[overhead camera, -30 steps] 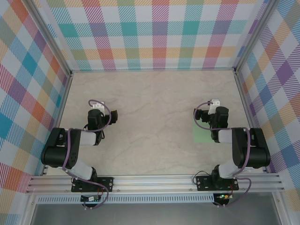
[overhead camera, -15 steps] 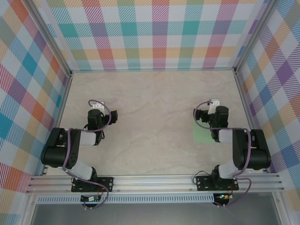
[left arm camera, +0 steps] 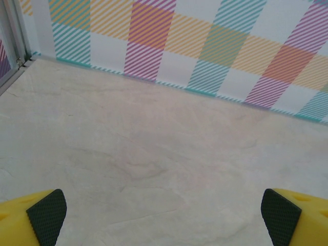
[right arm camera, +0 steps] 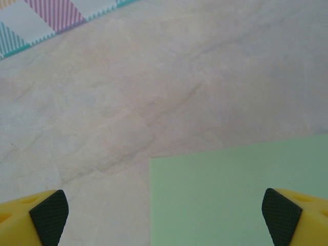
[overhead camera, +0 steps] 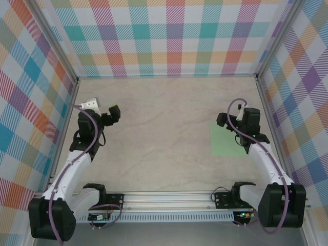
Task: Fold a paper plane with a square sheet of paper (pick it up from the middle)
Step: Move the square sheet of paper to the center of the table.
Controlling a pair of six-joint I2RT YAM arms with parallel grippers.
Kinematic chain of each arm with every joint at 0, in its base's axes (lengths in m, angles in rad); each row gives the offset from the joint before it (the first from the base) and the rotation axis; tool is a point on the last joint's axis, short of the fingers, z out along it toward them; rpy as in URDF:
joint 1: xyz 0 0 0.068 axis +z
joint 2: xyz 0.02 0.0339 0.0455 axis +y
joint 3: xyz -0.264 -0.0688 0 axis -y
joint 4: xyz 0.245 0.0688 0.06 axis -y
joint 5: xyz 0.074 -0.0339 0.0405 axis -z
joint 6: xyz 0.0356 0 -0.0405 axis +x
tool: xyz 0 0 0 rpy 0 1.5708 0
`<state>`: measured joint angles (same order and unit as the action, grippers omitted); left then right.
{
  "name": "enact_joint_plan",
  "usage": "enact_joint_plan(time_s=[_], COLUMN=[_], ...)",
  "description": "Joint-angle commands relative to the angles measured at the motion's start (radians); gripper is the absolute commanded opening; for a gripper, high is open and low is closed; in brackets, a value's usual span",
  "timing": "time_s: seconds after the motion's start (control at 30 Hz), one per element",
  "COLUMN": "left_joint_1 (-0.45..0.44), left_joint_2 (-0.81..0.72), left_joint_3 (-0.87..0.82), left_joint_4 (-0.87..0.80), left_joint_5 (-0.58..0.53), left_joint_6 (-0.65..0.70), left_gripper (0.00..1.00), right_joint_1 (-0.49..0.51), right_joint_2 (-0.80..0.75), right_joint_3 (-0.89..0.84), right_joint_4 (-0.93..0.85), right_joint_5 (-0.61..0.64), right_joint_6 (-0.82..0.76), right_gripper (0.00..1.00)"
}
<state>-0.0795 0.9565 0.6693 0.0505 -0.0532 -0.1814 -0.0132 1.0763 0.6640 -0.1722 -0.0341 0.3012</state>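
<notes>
A checked wall [overhead camera: 36, 97] closes the left side of the table [overhead camera: 164, 128]. Just inside it the left arm [overhead camera: 77, 159] reaches from the near rail [overhead camera: 169, 197] toward the far left part of the table. The left fingers [overhead camera: 114, 110] point toward the far wall over bare marbled surface. In the left wrist view the left fingers [left arm camera: 47, 215] stand spread wide, one black pad at each lower corner. Nothing is between them but table [left arm camera: 164, 169], with the checked wall [left arm camera: 205, 56] beyond.

The middle of the table is plain stone-patterned surface.

To the right lies the square sheet of paper [overhead camera: 225, 142], pale green, flat and unfolded, on the right half of the table and near the right wall. Its right edge is hidden under the right arm [overhead camera: 261, 159], which crosses it from the near right. The right fingers [overhead camera: 221, 120] sit over the sheet's far left corner. In the right wrist view the right fingers [right arm camera: 49, 215] are also spread wide and hold nothing. The square sheet of paper [right arm camera: 241, 195] covers the lower right of that view, its corner lying between the two pads. The pads do not touch the sheet.
</notes>
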Motion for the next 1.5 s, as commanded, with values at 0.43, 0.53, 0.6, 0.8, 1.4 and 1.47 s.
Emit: enact_joint_plan(time_s=[0.43, 0.53, 0.6, 0.8, 1.4, 1.47], left_joint_1=[0.016, 0.016, 0.016, 0.013, -0.227, -0.273], left_joint_2=[-0.249, -0.277, -0.283, -0.245, -0.081, -0.06], left_joint_3=[0.047, 0.039, 0.036, -0.016, -0.167, -0.162], left_joint_4=[-0.581, -0.572, -0.568, -0.509, -0.286, -0.288], left_joint_5=[0.166, 0.25, 0.319, 0.473, 0.417, 0.38], left_joint_6=[-0.31, -0.316, -0.316, -0.367, -0.5, -0.51], left_gripper=[1.0, 1.0, 1.0, 1.0, 1.0, 1.0], right_joint_1=[-0.001, 0.001, 0.0, 0.003, 0.452, 0.518], right_joint_2=[0.292, 0.348, 0.405, 0.531, 0.725, 0.773], right_joint_3=[0.165, 0.192, 0.215, 0.237, 0.338, 0.39], right_joint_4=[-0.356, -0.368, -0.386, -0.372, -0.285, -0.286], right_joint_5=[-0.303, -0.276, -0.264, -0.273, -0.228, -0.189], right_joint_6=[0.122, 0.112, 0.105, 0.123, 0.452, 0.523], right_gripper=[1.0, 1.0, 1.0, 0.96, 0.91, 0.91])
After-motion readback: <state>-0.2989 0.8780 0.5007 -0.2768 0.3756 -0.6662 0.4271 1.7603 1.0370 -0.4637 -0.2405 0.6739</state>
